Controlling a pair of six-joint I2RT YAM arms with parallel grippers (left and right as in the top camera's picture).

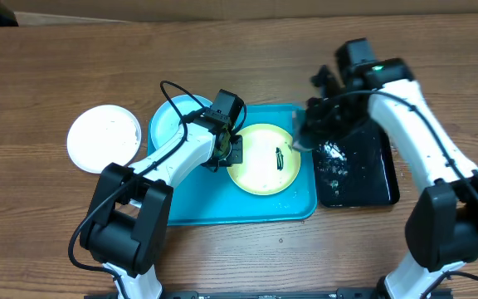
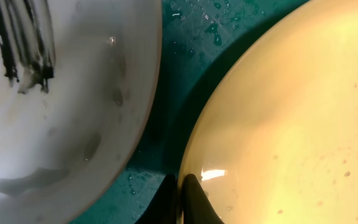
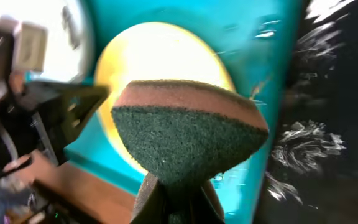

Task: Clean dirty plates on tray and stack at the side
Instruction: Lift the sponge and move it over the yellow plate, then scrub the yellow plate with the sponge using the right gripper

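table: brown wood-grain table (image 1: 48, 66) carries everything, with both arms reaching in from its near edge.
tray: turquoise tray (image 1: 222, 212) lies flat at the middle of the table, its floor beaded with water.
yellow-green plate: yellow-green plate (image 1: 256, 170) lies inside the tray, in its right half; a dark smear (image 1: 281, 158) marks the side nearest the tray's right rim.
light blue plate: light blue plate (image 1: 168, 120) sits at the tray's far left corner, partly under the left arm; the left wrist view shows dark streaks on it and a strip of tray floor between it and the yellow-green plate.
white plate: white plate (image 1: 103, 138) lies on the table left of the tray, apart from it.
left fingers: left fingers (image 2: 180, 194) are clenched on the yellow-green plate's rim, on the side facing the tray's left end.
right fingers: right fingers (image 3: 178, 198) grasp a sponge (image 3: 188, 134), green scouring face outward; it hangs over the tray's right rim near the far corner, and whether it touches anything cannot be told.
black tray: black tray (image 1: 372, 178) lies just beside the tray's right rim, wet and flecked with white foam.
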